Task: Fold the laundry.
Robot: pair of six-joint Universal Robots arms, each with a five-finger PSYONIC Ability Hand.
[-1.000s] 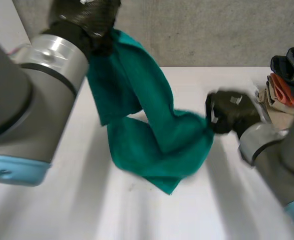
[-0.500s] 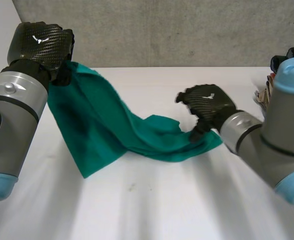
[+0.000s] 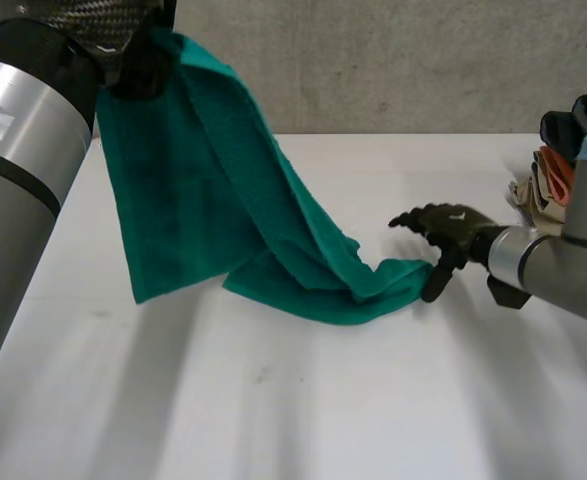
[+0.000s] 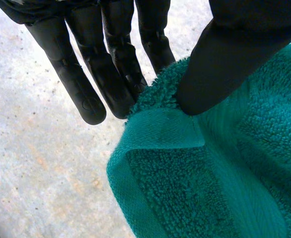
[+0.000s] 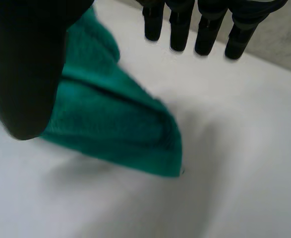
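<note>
The dark green terry towel (image 3: 223,180) is hanging in a long slope. Its upper corner is staying high in the air at the left side, and its lower end is lying in a loose fold on the white table (image 3: 303,400). One part is hanging down flat like a curtain, and the other part is running in soft creases down toward the right. In the left wrist view the towel (image 4: 209,173) is showing its thick loops and a smooth hem band, which is turning over at the corner.

A small pile of folded clothes (image 3: 563,170), dark, orange and beige, is sitting at the far right edge of the table, well apart from the towel. A grey concrete wall (image 3: 423,60) is standing behind the table. Nothing is lying between the towel and the hands.

The left hand (image 3: 123,45) is pinching the towel's upper corner: in its wrist view the thumb is pressing the cloth against the straight fingers (image 4: 110,54).

The right hand (image 3: 451,228) is reaching low over the table with its fingers spread and straight, holding nothing. Its thumb is pointing down just beside the towel's lower end. In its wrist view the towel (image 5: 110,124) is lying under the thumb (image 5: 26,64), apart from the fingertips (image 5: 200,29).
</note>
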